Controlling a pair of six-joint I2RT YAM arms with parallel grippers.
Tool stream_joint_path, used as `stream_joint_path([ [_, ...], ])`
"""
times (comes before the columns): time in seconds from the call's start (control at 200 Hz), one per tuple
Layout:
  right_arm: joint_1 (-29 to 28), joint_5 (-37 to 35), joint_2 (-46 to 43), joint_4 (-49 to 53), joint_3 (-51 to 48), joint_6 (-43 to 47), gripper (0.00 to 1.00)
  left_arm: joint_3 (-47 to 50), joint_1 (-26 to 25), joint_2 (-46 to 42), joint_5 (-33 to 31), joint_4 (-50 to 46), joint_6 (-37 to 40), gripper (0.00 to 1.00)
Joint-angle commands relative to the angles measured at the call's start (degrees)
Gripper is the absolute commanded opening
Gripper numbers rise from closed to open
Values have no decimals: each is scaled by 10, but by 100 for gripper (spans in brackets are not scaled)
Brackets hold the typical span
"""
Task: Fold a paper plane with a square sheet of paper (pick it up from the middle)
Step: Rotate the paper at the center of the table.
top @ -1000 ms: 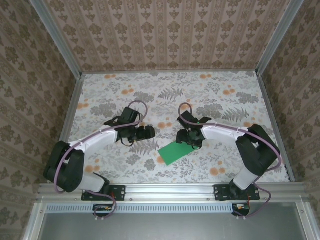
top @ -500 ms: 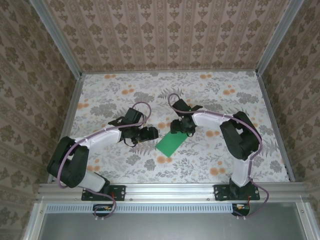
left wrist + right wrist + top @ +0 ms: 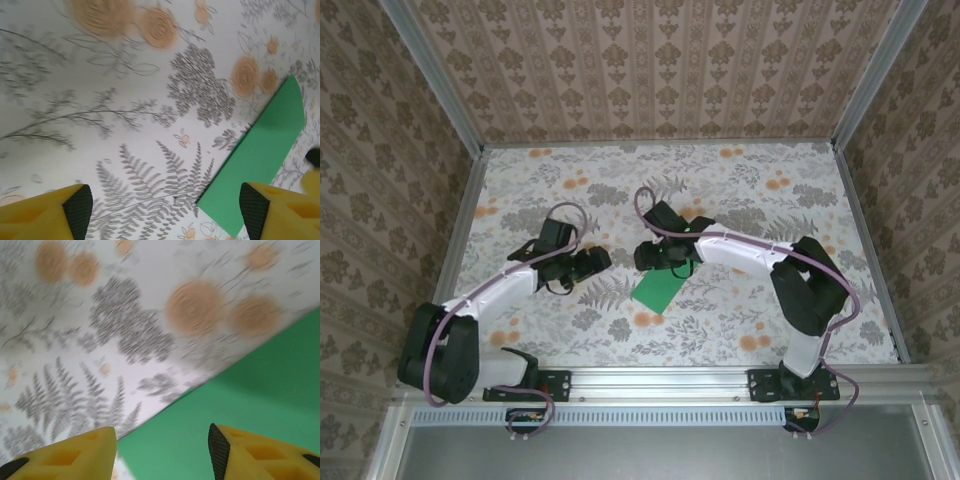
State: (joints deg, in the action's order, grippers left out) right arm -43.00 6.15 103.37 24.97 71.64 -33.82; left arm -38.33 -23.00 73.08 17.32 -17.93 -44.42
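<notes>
the square sheet of paper [image 3: 660, 290] is seen mid-desk [image 3: 770, 200], its long axis running near-left to far-right. its far end is straddled by the right hand [image 3: 655, 256], spread wide. the left hand [image 3: 598, 262], also wide, is placed just left.

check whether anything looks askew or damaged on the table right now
The green paper lies at a slant to the edges of the table, and it is an oblong with one clipped corner rather than a square, so it looks folded. No tear or crumple shows. The right tool hangs open over its edge.
</notes>
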Motion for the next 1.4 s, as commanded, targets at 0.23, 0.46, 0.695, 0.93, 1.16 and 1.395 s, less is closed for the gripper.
stream_joint_path([
  [0.23,-41,81,74,-3,13,-38,52,11,19,-23,-6,-20,-8,81],
  [0.46,-58,103,96,14,3,6,50,8,19,-19,-4,-20,-5,81],
  [0.695,-55,74,44,149,-51,211,48,2,17,-11,17,-22,11,81],
  [0.93,-34,41,-65,147,-79,198,53,-27,-25,19,29,-3,16,74],
  [1.16,2,-5,-193,86,-174,-38,68,-99,-126,107,51,47,13,53],
  [1.395,51,2,-323,24,-304,-200,73,-189,-194,238,84,83,3,26],
])
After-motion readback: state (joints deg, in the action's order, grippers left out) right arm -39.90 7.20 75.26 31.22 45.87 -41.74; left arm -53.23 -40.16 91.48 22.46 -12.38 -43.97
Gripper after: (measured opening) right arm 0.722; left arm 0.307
